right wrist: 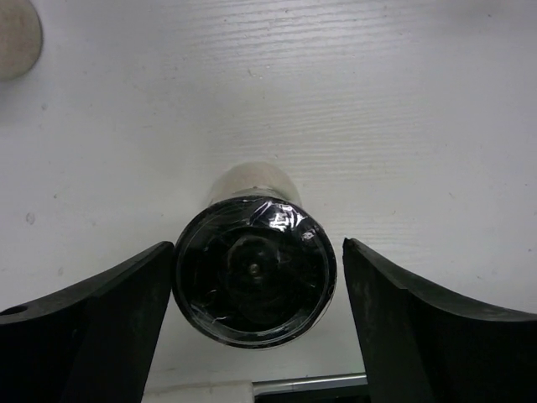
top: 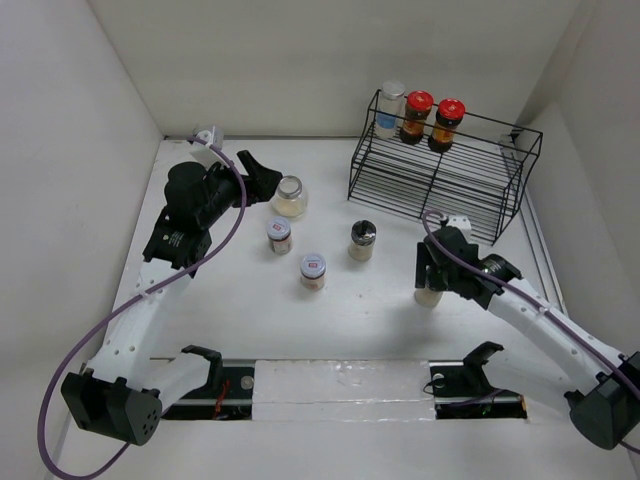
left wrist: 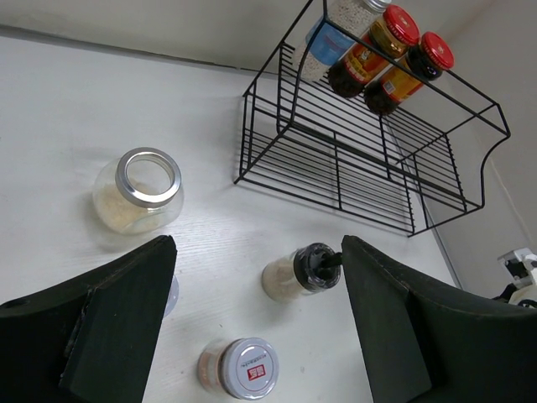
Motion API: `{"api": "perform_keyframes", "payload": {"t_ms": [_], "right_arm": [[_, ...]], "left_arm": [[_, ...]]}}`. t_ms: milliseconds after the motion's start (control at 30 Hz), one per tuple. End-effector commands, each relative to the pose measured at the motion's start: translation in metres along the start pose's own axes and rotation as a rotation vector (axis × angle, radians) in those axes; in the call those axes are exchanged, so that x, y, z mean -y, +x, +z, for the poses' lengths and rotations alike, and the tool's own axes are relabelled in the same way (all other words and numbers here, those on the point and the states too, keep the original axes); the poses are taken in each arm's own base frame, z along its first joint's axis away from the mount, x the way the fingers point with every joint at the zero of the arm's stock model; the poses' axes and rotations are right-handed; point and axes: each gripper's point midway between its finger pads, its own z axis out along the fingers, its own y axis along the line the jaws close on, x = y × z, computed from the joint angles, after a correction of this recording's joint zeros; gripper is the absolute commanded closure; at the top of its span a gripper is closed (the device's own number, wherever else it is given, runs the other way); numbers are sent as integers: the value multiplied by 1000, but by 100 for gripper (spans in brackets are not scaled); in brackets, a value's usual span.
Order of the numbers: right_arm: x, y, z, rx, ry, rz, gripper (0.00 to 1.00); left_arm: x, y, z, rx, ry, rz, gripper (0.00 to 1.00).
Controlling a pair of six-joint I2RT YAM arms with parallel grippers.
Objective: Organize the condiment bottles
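My arms are white tubes with bulky black housings at the joints. A purple cable (top: 45, 420) runs along my left arm (top: 130, 330) from its black base block (top: 110, 405) to the wrist. My right arm (top: 545, 320) carries one too, above the same kind of black block (top: 605, 410). My left gripper (left wrist: 258, 242) and right gripper (right wrist: 258, 248) have broad, matte black wedge fingers (left wrist: 101, 327).

A white bench (top: 250, 320) with a faint wood grain sits boxed in by plain white panels: a far wall (top: 300, 60), a left wall (top: 60, 150) and a right wall (top: 600, 80). A black wire rack (top: 440, 180) stands at the far right corner. Along the near edge runs a translucent strip (top: 340, 380). The light is soft and even, the shadows faint.
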Motion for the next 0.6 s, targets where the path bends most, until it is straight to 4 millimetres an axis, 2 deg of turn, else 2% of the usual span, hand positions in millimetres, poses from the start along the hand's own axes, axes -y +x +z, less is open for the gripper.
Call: {"api": "perform_keyframes", "payload": {"t_ms": [0, 33, 100, 133, 167, 233, 267, 333, 367, 400, 467, 500, 533, 567], "right_arm": [[3, -3, 5, 22, 23, 34, 15], [4, 0, 8, 19, 24, 33, 20], [2, -9, 9, 54, 20, 39, 24], [-6, -17, 9, 90, -6, 40, 27], [-12, -36, 1, 146, -37, 48, 31], [-30, -64, -10, 247, -100, 42, 31], [-40, -98, -26, 354, -138, 48, 35], [-53, -132, -43, 453, -182, 38, 35], [-61, -169, -68, 551, -222, 67, 35], [-69, -184, -69, 569, -222, 18, 36], [-77, -214, -85, 623, -227, -6, 36], [-80, -244, -101, 681, -223, -19, 36], [-81, -255, -109, 706, -223, -30, 36], [-73, -273, -115, 741, -206, -17, 36]], "left_arm": [[5, -8, -4, 32, 25, 5, 24], [5, -8, -4, 32, 25, 5, 24], [5, -8, -4, 32, 25, 5, 24], [5, -8, -4, 32, 25, 5, 24], [5, -8, -4, 32, 25, 5, 24], [5, -8, -4, 32, 25, 5, 24], [5, -8, -4, 32, 25, 5, 24], [3, -5, -1, 23, 20, 2, 24], [4, -5, -1, 22, 20, -7, 24], [5, -7, -1, 30, 24, -5, 24], [6, -6, -1, 26, 32, -5, 24], [5, -7, -1, 30, 25, -5, 24], [5, -7, -1, 30, 24, -5, 24], [5, -7, -1, 30, 24, -5, 24]]}}
